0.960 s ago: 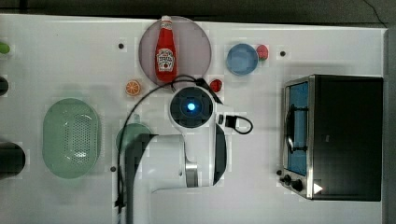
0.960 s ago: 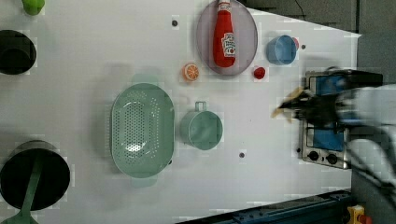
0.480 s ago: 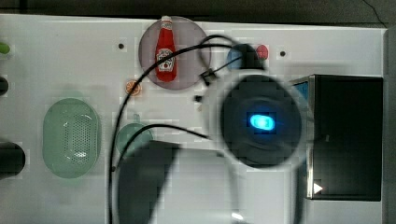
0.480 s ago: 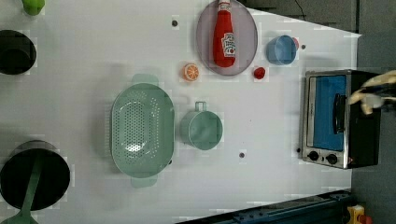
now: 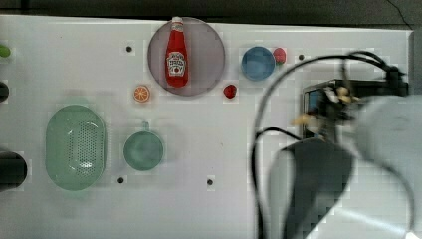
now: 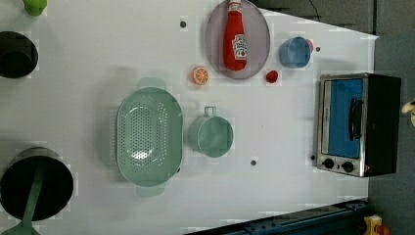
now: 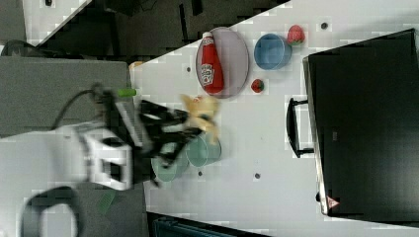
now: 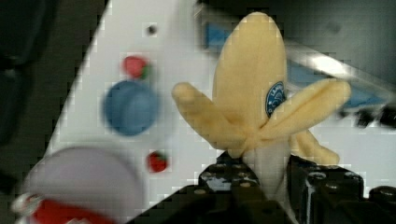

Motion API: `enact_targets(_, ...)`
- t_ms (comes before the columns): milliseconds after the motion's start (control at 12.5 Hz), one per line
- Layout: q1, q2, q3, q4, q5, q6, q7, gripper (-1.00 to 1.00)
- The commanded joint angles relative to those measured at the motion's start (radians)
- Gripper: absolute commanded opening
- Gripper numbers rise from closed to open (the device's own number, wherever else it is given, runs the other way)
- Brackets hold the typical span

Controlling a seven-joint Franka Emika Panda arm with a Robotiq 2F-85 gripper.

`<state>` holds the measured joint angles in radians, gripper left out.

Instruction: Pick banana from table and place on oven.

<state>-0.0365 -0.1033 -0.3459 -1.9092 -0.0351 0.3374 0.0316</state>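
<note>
Carrying banana [image 8: 254, 93] in claw [image 8: 268, 179], jaws clamped on its stem end, long axis sticking out past fingertips; oven [image 5: 318, 99] at wrist frame's upper right, beyond banana tip, desk [image 5: 199, 209] below.

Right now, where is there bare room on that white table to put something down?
Open table lies between the green cup and the oven, and along the near edge. It is crowded around the plate holding the ketchup bottle.
</note>
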Motion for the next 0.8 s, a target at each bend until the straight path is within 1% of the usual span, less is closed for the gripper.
enact_targets(80, -0.018, 0.086, -0.111, -0.009, -0.026, 0.006, -0.314, -0.61)
enact_targets(320, -0.019, 0.188, -0.213, 0.013, -0.032, 0.124, -0.541, -0.61)
enact_targets(480, -0.022, 0.259, -0.249, 0.018, -0.03, 0.197, -0.662, -0.61)
enact_targets(560, -0.024, 0.291, -0.258, 0.018, -0.029, 0.222, -0.696, -0.51)
enact_targets(800, -0.028, 0.34, -0.262, 0.018, -0.021, 0.232, -0.718, 0.13)
